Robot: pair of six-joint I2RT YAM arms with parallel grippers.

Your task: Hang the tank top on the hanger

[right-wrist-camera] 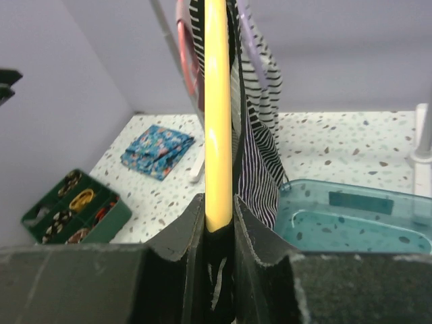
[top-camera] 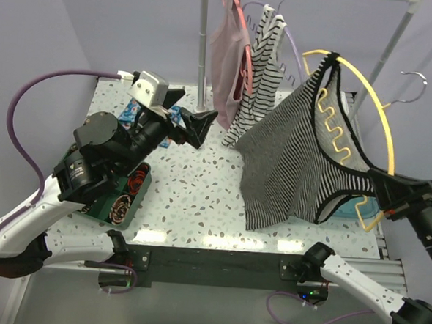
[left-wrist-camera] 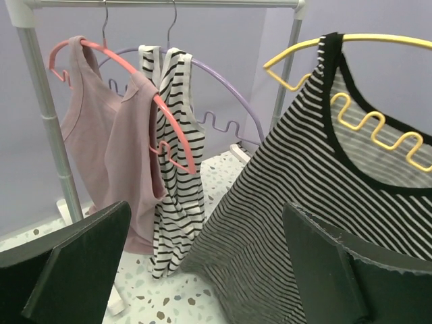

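The tank top (top-camera: 297, 159), black with thin white stripes, hangs from the yellow hanger (top-camera: 380, 121). One strap goes over the hanger's top arch, and the hem trails down to the table. My right gripper (top-camera: 382, 183) is shut on the hanger's lower right end, holding it up. In the right wrist view the yellow hanger (right-wrist-camera: 217, 115) is pinched in the right gripper (right-wrist-camera: 218, 223), with dark fabric of the tank top (right-wrist-camera: 260, 169) beside it. My left gripper (top-camera: 192, 115) is open to the left of the tank top, apart from it. The left gripper (left-wrist-camera: 202, 270) holds nothing, and the tank top (left-wrist-camera: 324, 202) and the hanger's wavy bar (left-wrist-camera: 378, 128) lie ahead of it.
A rack pole (top-camera: 202, 44) stands at the back. From the rack hang a pink top (left-wrist-camera: 101, 155) on a pink hanger, and a white bold-striped top (left-wrist-camera: 175, 169) on a lavender hanger (left-wrist-camera: 223, 88). A green organizer tray (top-camera: 126, 197) sits at the left, a teal bin (right-wrist-camera: 358, 216) at the right, and a blue patterned cloth (right-wrist-camera: 156, 150) behind.
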